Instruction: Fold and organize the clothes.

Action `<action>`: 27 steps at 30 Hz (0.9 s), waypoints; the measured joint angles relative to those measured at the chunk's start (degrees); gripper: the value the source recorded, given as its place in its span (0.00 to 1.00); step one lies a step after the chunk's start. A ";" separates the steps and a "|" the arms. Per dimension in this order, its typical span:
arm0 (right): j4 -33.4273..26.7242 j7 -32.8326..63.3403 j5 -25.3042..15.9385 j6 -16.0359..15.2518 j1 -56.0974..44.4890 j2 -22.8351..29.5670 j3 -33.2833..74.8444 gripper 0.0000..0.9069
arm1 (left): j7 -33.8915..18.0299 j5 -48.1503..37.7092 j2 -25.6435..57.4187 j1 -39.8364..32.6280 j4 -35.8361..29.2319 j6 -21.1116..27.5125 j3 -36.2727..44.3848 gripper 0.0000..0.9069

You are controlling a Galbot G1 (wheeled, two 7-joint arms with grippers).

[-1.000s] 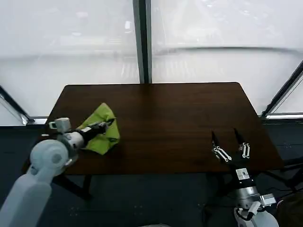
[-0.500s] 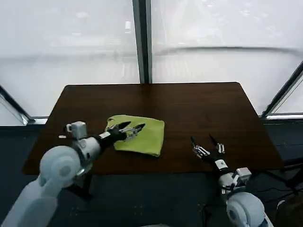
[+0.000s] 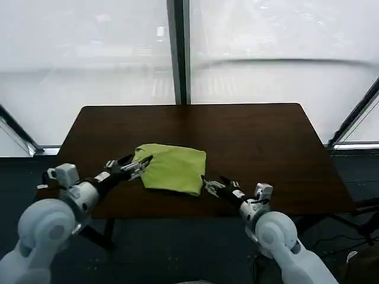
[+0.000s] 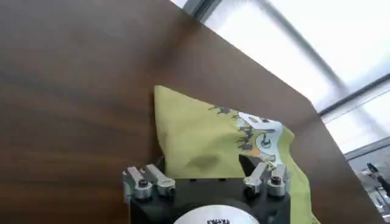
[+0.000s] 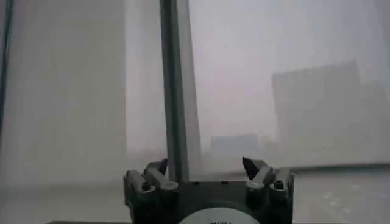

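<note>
The clothes are one lime-green T-shirt [image 3: 175, 168], lying folded in a flat rectangle on the dark wooden table [image 3: 249, 136], left of centre near the front edge. In the left wrist view the T-shirt [image 4: 201, 137] shows a white print [image 4: 260, 130] on its upper face. My left gripper [image 3: 137, 167] is open at the shirt's left edge, low over the table, holding nothing. The left gripper [image 4: 204, 175] has the fabric just beyond its fingertips. My right gripper [image 3: 213, 184] is open beside the shirt's front right corner. The right gripper [image 5: 205, 166] faces the window, with nothing between its fingers.
Bare table top stretches to the right and behind the shirt. The front edge [image 3: 177, 214] runs just below both grippers. A dark window post [image 3: 176, 53] and frosted panes stand behind the table.
The shirt went from a crumpled heap at the left to a flat rectangle nearer the middle. My left gripper let go and drew back to its left edge. The right gripper swung in leftward.
</note>
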 joint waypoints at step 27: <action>2.71 1.44 -6.33 -0.06 -4.41 7.18 3.22 0.97 | -8.29 9.40 -14.91 -20.91 -4.73 -0.19 27.01 0.00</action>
